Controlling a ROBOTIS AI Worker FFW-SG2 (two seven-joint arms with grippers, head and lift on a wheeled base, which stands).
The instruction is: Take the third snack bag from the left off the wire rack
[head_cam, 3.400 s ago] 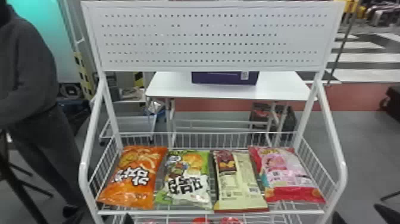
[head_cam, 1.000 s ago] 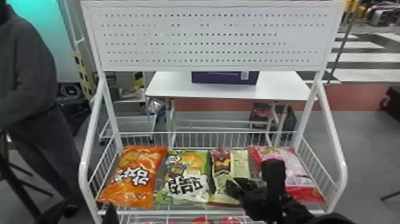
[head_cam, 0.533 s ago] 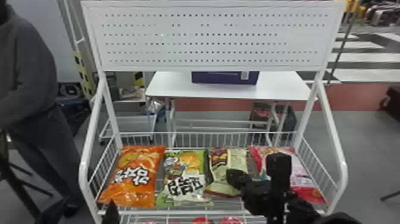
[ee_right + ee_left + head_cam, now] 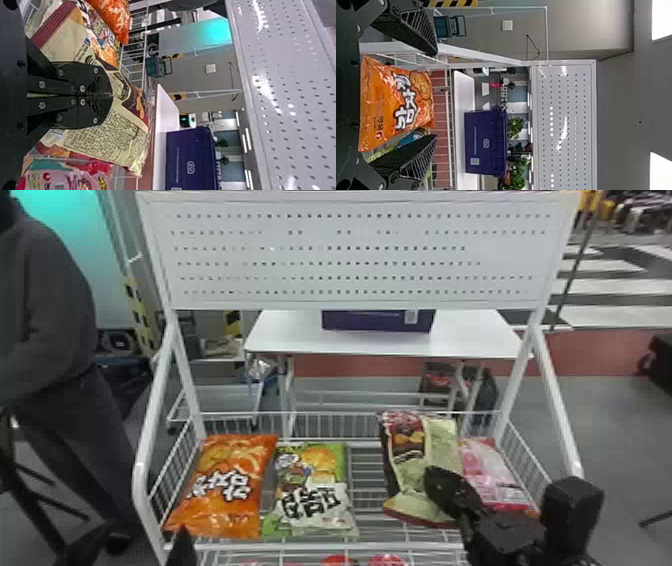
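Several snack bags are on the white wire rack: an orange bag, a green bag, then a cream and dark red bag, then a pink bag. My right gripper is shut on the near end of the cream bag, which stands tilted up off the shelf and partly hides the pink one. The right wrist view shows this gripper clamped on the cream bag. My left gripper is open, low in front of the orange bag.
A white pegboard panel tops the rack. Behind it stands a white table with a dark blue box. A person in grey stands at the left. Red packets peek from a lower shelf.
My right arm came in from below, closed on the third bag and lifted it, so it now stands tilted up. The green bag shifted slightly.
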